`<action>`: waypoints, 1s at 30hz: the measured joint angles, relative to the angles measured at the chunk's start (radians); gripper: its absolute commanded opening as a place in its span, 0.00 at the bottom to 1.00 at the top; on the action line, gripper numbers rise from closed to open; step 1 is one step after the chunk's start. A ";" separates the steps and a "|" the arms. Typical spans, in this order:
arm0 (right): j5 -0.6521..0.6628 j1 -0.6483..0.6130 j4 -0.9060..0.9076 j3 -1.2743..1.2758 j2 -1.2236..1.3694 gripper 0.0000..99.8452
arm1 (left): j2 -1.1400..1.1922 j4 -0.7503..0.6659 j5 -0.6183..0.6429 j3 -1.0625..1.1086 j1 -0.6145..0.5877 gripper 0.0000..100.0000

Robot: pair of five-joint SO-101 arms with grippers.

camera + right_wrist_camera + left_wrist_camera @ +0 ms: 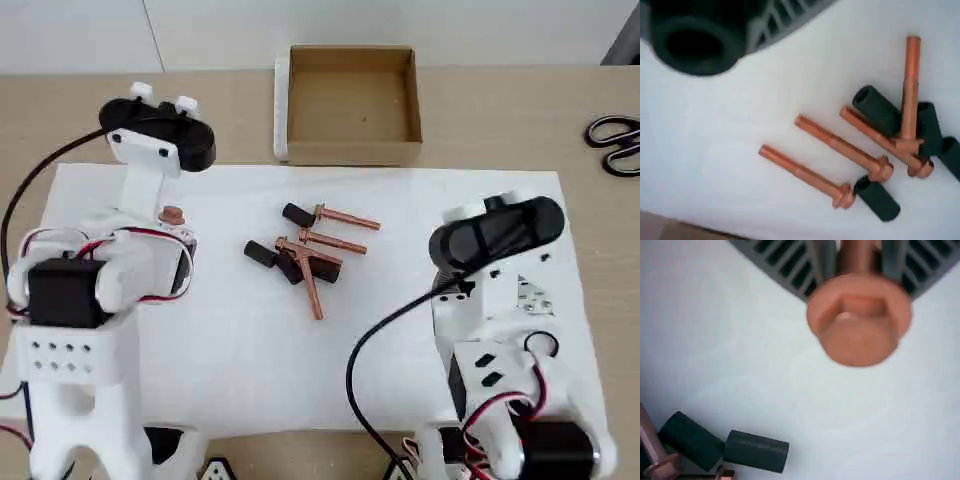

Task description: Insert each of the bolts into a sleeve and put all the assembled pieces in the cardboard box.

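Copper bolt sits closest, head toward my wrist, its shank pinched in my left tool. My right tool pinches a black sleeve, bore open. My worry is that the shank meets the sleeve's rim off-axis, and one piece twists or slips from its grip. The pile of loose parts lies between my tools, easy to knock. The white sheet nearer my tools is free for mating. The cardboard box waits beyond the pile, just past the sheet's edge.
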 measured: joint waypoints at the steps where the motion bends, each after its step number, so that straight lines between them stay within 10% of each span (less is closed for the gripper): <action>1: -0.028 0.002 -0.018 0.018 -0.018 0.00 | -0.018 0.000 0.000 0.014 0.000 0.01; 18: -0.195 0.003 -0.334 0.559 -0.497 0.00 | -0.272 -0.011 0.014 0.084 0.000 0.01; 30: -0.195 -0.235 -0.387 0.577 -0.491 0.00 | -0.304 -0.367 0.436 0.242 0.130 0.01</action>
